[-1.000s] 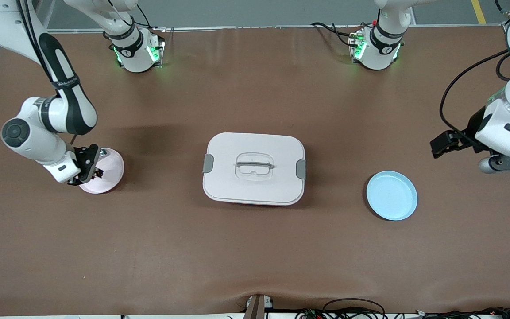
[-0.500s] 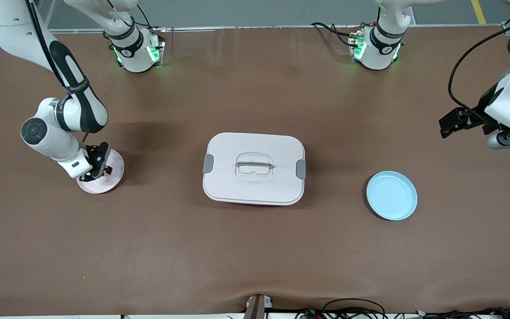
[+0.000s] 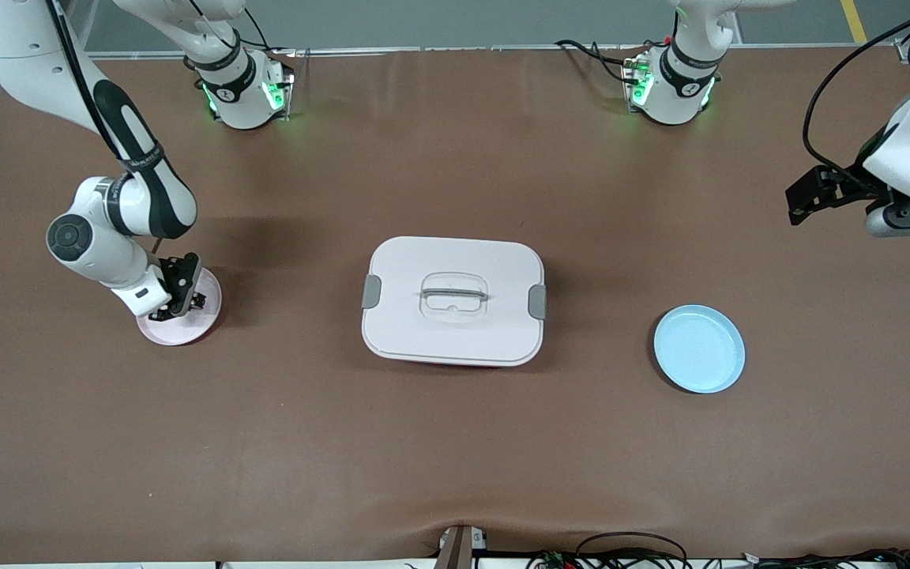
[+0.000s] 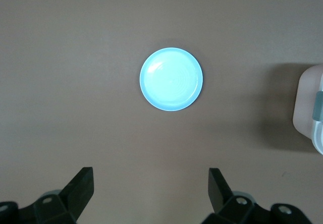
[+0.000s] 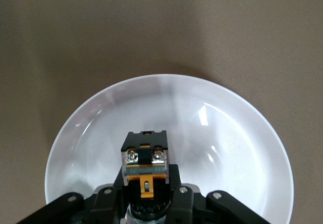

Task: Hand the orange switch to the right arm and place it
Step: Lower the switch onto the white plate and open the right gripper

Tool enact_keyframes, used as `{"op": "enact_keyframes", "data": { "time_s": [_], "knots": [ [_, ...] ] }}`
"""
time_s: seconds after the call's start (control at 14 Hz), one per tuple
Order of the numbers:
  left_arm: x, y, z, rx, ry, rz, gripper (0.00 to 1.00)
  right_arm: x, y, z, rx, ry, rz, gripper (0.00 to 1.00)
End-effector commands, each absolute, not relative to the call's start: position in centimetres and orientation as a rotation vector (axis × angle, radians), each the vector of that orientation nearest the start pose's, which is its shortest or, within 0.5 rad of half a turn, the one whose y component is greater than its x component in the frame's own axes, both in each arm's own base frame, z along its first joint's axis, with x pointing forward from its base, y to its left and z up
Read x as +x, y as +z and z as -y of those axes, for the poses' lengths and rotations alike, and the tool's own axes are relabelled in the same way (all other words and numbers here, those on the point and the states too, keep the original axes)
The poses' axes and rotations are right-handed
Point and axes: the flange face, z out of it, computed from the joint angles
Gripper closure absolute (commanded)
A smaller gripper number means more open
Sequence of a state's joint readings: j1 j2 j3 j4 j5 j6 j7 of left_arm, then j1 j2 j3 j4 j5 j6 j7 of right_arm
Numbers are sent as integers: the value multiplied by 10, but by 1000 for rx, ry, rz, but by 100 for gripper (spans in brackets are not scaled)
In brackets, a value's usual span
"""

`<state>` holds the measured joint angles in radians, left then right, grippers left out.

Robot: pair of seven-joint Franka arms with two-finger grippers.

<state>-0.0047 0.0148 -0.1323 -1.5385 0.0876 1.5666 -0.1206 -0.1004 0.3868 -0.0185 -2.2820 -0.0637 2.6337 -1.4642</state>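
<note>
2 arms share the job, and only 1 is working; the right gripper (image 3: 178, 304) is clenched on the orange switch (image 5: 145, 163), low over the pale pink plate (image 3: 202, 324) at the right arm's end of the table; whether the switch touches the dish is hard to judge; best to lower straight down near the plate's middle and release only once it rests flat; the left gripper (image 4: 151, 196) waits with fingers spread above bare table near the blue plate (image 3: 698, 348).
</note>
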Motion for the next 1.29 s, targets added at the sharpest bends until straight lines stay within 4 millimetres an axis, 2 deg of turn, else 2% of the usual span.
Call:
{"op": "enact_keyframes", "data": {
  "time_s": [0.0,0.14,0.21,0.29,0.36,0.43,0.71,1.0,1.14,1.21],
  "knots": [
    [544,640,65,-3078,-70,-49,0,519,173,66,-2391,90,2032,100],
    [544,639,64,-3079,-67,-44,0,519,173,66,-2392,89,2030,100],
    [543,640,66,-3080,-65,-49,0,519,173,66,-2392,89,2030,90],
    [543,640,66,-3080,-63,-51,0,520,174,66,-2394,86,2032,56],
    [543,640,68,-3082,-63,-56,0,521,175,66,-2396,81,2034,17],
    [543,640,70,-3089,-64,-56,0,522,176,66,-2397,73,2043,0],
    [542,641,73,-3106,-66,-59,0,525,179,63,-2387,69,2057,0],
    [543,640,74,-3106,-59,-64,0,535,194,62,-2403,54,2058,0],
    [543,640,74,-3106,-61,-64,0,549,210,61,-2394,79,2050,0],
    [543,640,74,-3106,-59,-64,0,556,224,58,-2377,110,2043,0]
  ]
}}
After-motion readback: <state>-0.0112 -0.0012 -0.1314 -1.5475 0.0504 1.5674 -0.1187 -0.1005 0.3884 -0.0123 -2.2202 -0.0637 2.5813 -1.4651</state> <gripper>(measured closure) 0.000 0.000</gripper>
